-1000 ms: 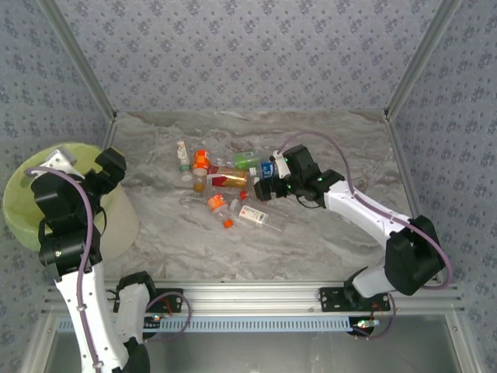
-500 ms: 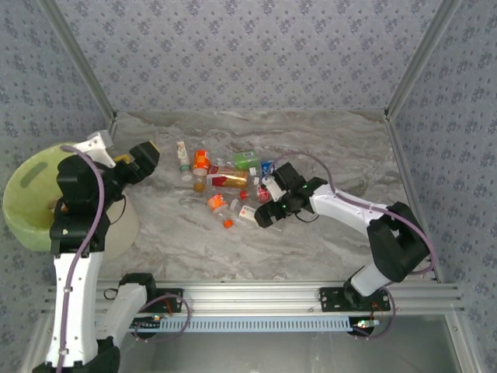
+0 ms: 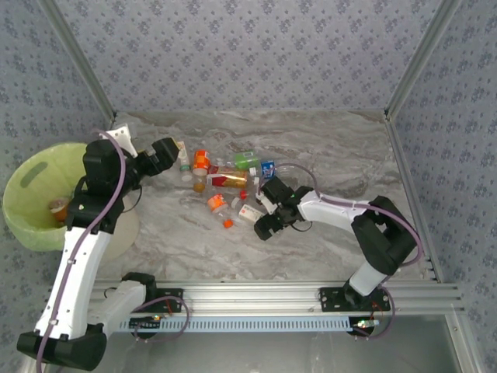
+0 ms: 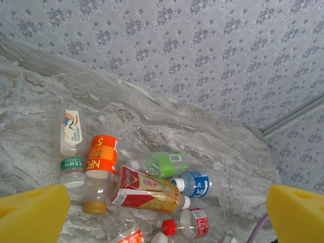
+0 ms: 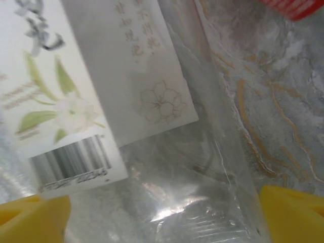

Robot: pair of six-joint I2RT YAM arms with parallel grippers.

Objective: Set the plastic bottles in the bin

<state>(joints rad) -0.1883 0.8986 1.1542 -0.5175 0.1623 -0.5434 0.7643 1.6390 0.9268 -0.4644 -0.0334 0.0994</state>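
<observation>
Nearest the arm bases, the right gripper [image 3: 265, 227] is down on the table [image 3: 334, 256] at the near edge of the bottle heap. Its jaws are apart and straddle a clear white-label bottle [image 5: 172, 192] lying on its side. The yellow pads [image 5: 33, 217] stand either side of the body, and no squeeze is evident. The step in hand is judged to be the pickup of this bottle. To do it well, the jaws should close across the body near its middle, over the label rather than the bare plastic (a thin empty wall is likely to buckle or slide). The lift should go straight up so that neighbours just beside it are not dragged. At the left, beside the left arm, the bin [image 3: 27, 175] shows an orange-topped bottle [image 3: 58, 208] inside, so most of the task is judged outstanding. Farther out, the bottles [image 4: 147, 190] lie heaped mid-table, with red, orange, green and blue labels touching one another. The left gripper [image 3: 171, 148] hovers at the heap's far-left side, jaws wide with nothing between them, well apart from the right arm. It should hold off until the right arm has lifted clear.
</observation>
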